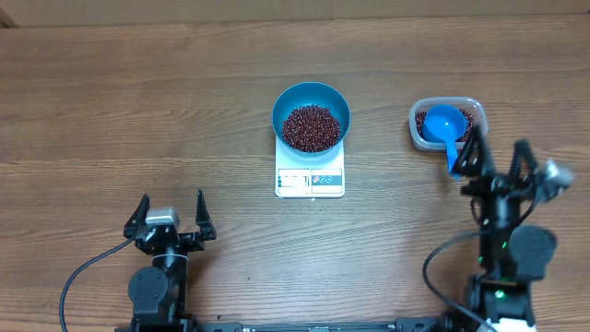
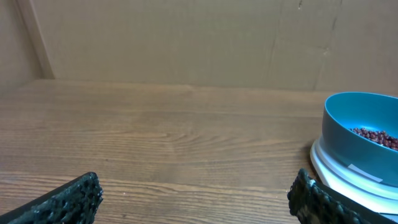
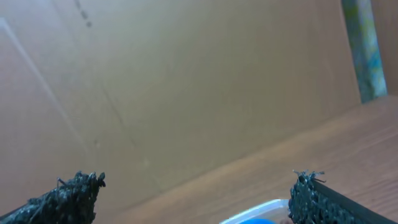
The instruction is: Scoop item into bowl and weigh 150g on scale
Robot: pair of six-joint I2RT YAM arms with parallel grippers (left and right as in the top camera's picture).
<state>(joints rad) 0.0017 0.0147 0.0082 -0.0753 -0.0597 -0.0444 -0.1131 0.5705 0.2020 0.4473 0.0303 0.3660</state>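
Bowl (image 1: 311,118) sits on the scale (image 1: 310,180), pushed toward the back of the plate so the display & buttons at the front edge are uncovered, prob. so the readout can be seen while filling. Beans (image 1: 311,127) cover the bowl's bottom in a dark heap. The rest are in the clear tub (image 1: 470,115) at the right of the bench (image 1: 138,92).

Scoop (image 1: 444,124) lies in the tub, cup end on the beans, handle slanting out over the rim toward the right tool (image 1: 501,152), i.e. parked where that arm can reach it. Right tool: fingers apart, nothing betw. them. It hangs just beside the handle end. Touching or not, can't tell from overhead, and the wrist view shows only the tub rim & a bit of the blue scoop low betw. the fingers.

Left tool (image 1: 171,207): fingers apart, empty, raised at the near-left, well apart from scale and bowl. Looks like it's kept clear so nothing bumps the scale & upsets the reading.

Display digits too small to read, so no telling if the target weight is met. If short, next move prob. = right tool closes on the handle. Risk: spilling beans betw. tub & bowl.
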